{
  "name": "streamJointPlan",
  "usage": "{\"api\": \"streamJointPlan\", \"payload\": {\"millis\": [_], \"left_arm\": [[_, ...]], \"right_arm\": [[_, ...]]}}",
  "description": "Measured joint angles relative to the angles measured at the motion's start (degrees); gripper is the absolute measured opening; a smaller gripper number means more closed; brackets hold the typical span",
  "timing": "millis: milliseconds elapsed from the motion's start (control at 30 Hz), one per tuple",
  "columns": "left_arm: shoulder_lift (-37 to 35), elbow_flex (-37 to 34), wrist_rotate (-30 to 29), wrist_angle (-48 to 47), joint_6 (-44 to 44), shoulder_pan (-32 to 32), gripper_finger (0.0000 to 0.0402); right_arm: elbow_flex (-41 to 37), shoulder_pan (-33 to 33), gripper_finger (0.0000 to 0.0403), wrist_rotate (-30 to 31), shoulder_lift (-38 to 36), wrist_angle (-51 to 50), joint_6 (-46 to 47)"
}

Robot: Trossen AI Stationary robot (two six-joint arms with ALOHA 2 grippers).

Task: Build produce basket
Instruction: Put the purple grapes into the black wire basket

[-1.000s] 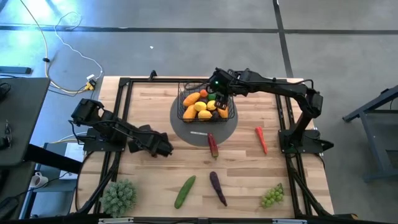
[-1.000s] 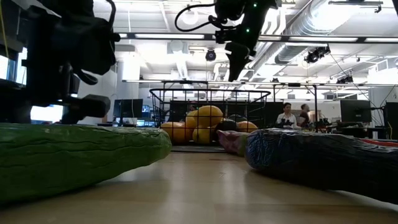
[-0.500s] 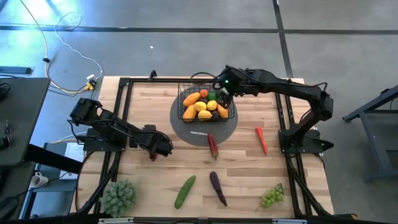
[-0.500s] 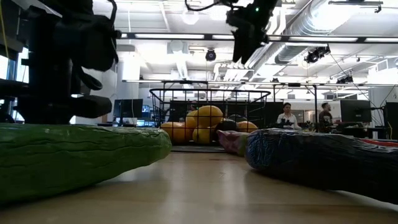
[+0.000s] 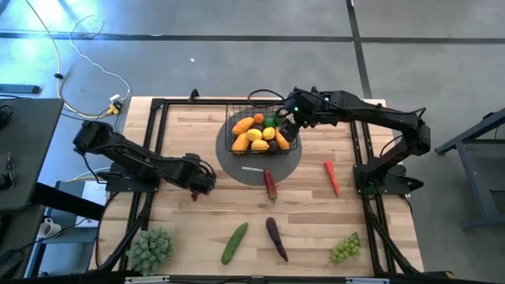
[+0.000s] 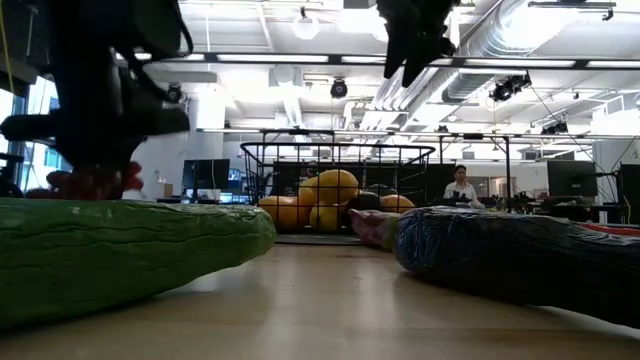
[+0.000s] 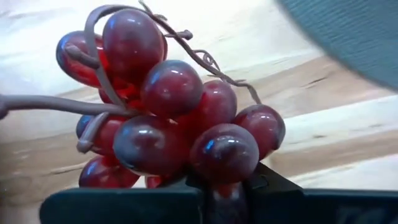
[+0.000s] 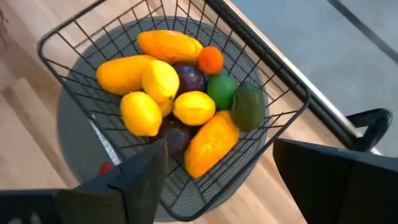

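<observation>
The left gripper [image 5: 203, 183] lifts red grapes [image 7: 168, 124] just off the table [image 5: 308, 213]; the right gripper [image 5: 286, 126] hangs open above the basket [image 5: 293, 143].

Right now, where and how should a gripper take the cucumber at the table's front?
Grip the cucumber at its middle, coming straight down, fingers across its narrow width. It lies flat and slanted on the table, long and slim, bare wood on both sides; probably turn the wrist to match.
</observation>
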Motion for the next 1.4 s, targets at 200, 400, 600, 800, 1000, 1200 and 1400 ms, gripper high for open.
{"api": "streamJointPlan", "payload": {"millis": [200,400,600,800,1000,1200,1400], "left_arm": [[-8.87,0.03,-5.88,0.4,0.21,-1.53,0.0013],[-16.13,0.04,-15.87,8.34,4.74,-1.44,0.0014],[-18.98,0.11,-20.22,20.58,19.19,3.93,0.0014],[-19.21,0.11,-17.17,33.56,35.65,12.72,0.0014],[-19.21,0.11,-8.79,43.4,44.75,23.03,0.0014],[-18.03,0.11,-0.29,53.8,51.41,31.97,0.0014],[-13.97,0.11,9.19,65.96,57.88,38.14,0.0014]], "right_arm": [[0.02,1.86,0.0275,0.0,-0.07,-0.75,3.61],[0.01,2.57,0.0275,-0.01,-0.07,-1.26,5.12],[0.01,1.24,0.0275,0.15,-0.07,-0.77,5.11],[0.01,-1.19,0.0275,0.19,-0.07,0.48,3.35],[0.02,-4.45,0.0275,0.22,-0.07,2.94,0.22],[0.01,-8.29,0.0275,0.23,-0.07,4.24,-2.5],[0.0,-11.65,0.0275,0.22,-0.07,4.28,-3.48]]}}
